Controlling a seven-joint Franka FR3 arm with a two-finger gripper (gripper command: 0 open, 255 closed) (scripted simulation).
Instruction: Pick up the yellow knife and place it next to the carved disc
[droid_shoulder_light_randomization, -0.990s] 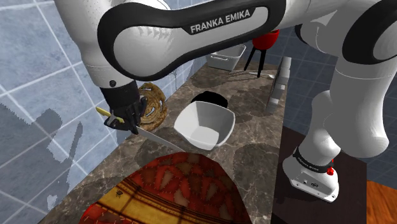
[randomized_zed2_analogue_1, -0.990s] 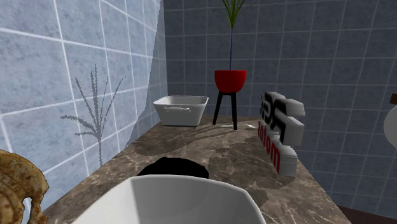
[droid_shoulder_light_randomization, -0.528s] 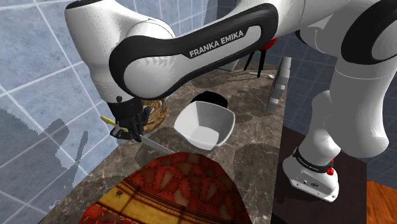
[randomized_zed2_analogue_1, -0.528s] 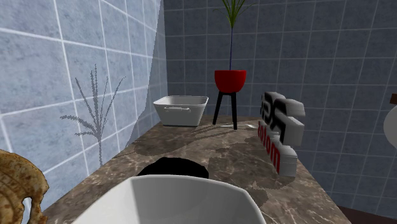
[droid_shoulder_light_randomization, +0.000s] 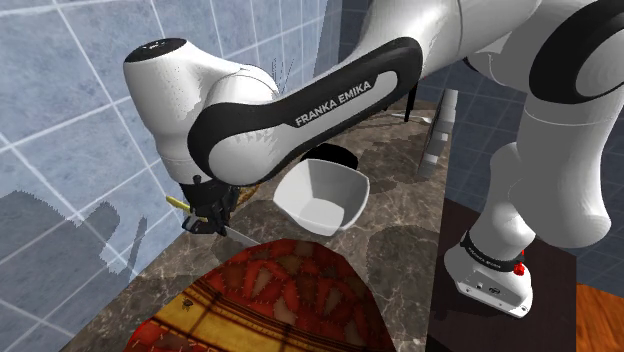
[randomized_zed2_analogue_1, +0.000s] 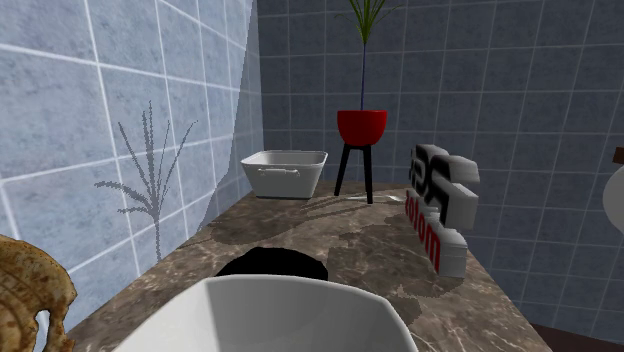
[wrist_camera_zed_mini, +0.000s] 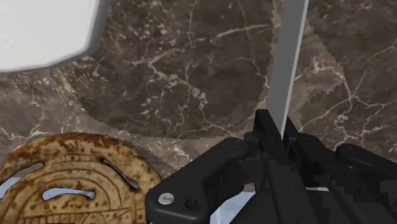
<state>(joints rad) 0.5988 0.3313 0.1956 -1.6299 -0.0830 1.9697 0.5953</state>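
Tightly clasped — serrated knife (wrist_camera_zed_mini: 287, 63), near speckled carved disc (wrist_camera_zed_mini: 63, 156)

Pretty unevenly lit, with the glossy white arm (droid_shoulder_light_randomization: 560, 150) throwing a soft grey shadow on the blue tiled wall (droid_shoulder_light_randomization: 60, 130) and jagged-edged shadows across the dark brown marble counter (wrist_camera_zed_mini: 191, 63).
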